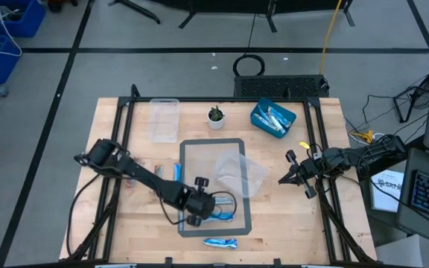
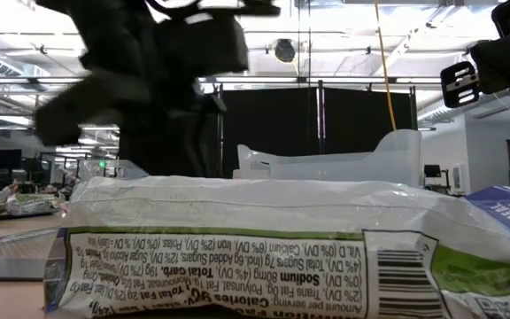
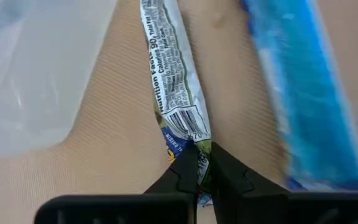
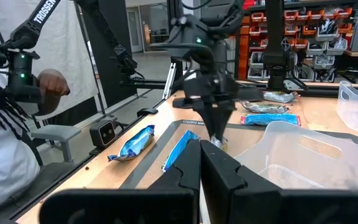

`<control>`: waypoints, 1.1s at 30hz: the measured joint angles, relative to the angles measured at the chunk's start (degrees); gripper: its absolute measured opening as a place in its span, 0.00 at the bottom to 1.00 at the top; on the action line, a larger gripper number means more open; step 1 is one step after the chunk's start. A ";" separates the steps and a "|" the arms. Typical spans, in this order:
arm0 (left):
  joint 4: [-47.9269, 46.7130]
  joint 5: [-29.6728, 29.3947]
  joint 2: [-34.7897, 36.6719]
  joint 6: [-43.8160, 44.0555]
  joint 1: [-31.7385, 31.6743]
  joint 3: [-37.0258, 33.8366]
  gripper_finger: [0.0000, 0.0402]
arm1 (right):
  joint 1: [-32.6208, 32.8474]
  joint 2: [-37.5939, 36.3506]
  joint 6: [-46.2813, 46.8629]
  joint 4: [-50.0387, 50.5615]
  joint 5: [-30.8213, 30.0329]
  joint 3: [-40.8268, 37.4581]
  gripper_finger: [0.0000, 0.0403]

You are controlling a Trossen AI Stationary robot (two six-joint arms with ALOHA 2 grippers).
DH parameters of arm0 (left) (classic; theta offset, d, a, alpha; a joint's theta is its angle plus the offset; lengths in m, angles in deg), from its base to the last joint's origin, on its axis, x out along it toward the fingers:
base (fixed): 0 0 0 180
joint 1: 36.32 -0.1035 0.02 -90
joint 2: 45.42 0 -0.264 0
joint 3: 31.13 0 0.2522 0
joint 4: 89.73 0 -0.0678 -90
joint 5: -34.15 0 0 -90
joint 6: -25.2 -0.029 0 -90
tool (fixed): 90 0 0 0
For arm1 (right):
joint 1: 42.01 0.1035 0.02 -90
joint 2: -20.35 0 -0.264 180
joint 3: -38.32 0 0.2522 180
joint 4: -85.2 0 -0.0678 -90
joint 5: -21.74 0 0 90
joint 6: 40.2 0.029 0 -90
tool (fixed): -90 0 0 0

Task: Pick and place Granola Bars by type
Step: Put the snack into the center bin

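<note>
A granola bar (image 3: 176, 99) in a white-and-green wrapper, barcode and nutrition panel facing up, sits pinched at one end between the closed fingers of the left gripper (image 3: 197, 168), low over the grey mat (image 1: 188, 149) at about 6 o'clock on the table (image 1: 110, 216). A bright blue bar (image 3: 303, 93) lies just beside it on the mat, and another blue bar (image 1: 220, 243) rests off the mat toward the table's near edge. More blue bars fill the blue square bin (image 1: 272, 119) at about 1 o'clock. One clear tub (image 1: 164, 119) stands at 11 o'clock; a second clear tub (image 1: 238, 173) lies on the mat near the centre. The right gripper (image 1: 283, 179) waits at 3 o'clock, fingers drawn together on nothing.

The step in hand looks like the pick of an off-type bar: the grip is made, the lift is only beginning. The next move likely calls for raising the bar clear of its blue neighbour without dragging it, then carrying it to a container other than the blue bin. Held by one end only, the wrapper may swing or slip.
</note>
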 joint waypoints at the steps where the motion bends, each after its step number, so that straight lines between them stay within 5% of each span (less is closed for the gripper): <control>1: -0.21 -0.24 0.48 0.10 0.46 0.00 0.05 | 0.00 0.00 0.02 -0.01 0.00 0.00 0.00; 14: 4.09 -13.46 11.78 -13.90 3.78 -0.01 0.05 | 0.00 0.00 0.02 0.00 0.00 0.00 0.00; 24: 10.97 -9.63 18.08 -23.72 -0.81 -3.08 0.04 | 0.00 0.00 0.01 0.00 0.00 0.00 0.00; 33: 26.87 -4.85 35.09 -23.71 -10.21 -21.47 0.04 | 0.00 0.00 0.02 0.02 0.00 0.00 0.00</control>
